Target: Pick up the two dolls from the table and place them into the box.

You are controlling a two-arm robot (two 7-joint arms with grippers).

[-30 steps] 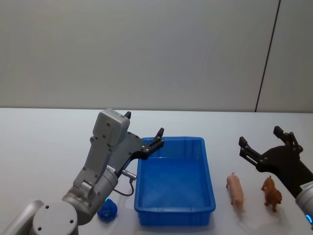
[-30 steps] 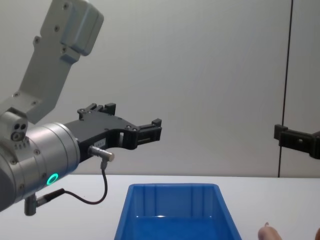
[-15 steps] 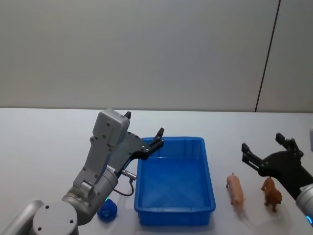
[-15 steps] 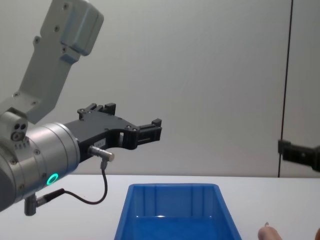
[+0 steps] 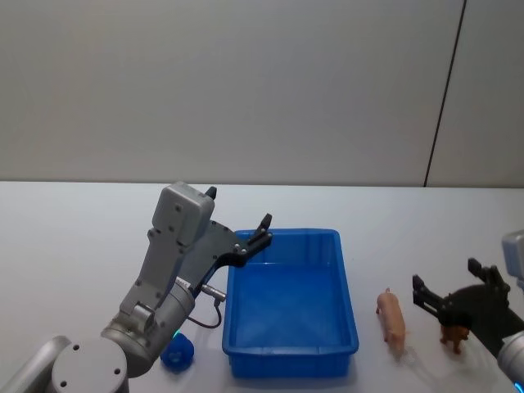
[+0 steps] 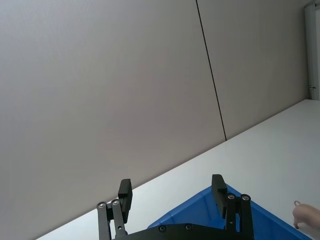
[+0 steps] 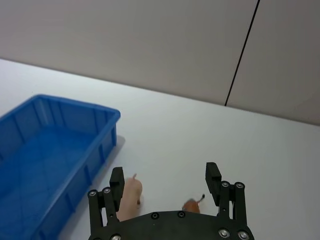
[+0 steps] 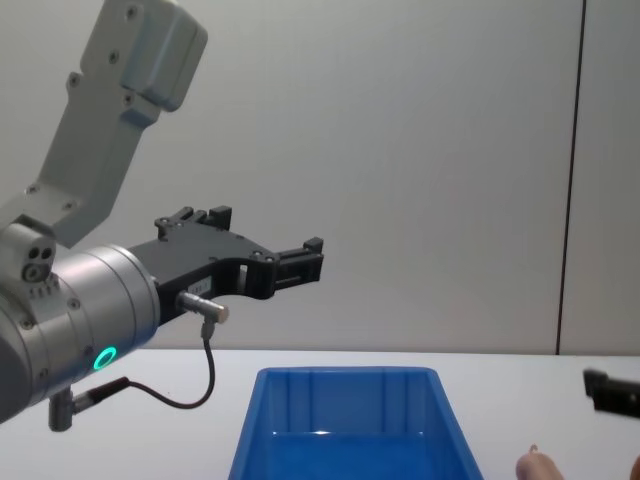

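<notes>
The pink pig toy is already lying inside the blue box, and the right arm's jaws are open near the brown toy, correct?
Not quite. The head view shows the pink pig on the white table, just right of the blue box, not inside it. The right arm's jaws are indeed open near the brown toy.

Glossy plastic box (image 5: 291, 365), matt table (image 5: 74, 237)

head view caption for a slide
Open right gripper over a brown toy beside a pink pig; left gripper above the blue bin
</notes>
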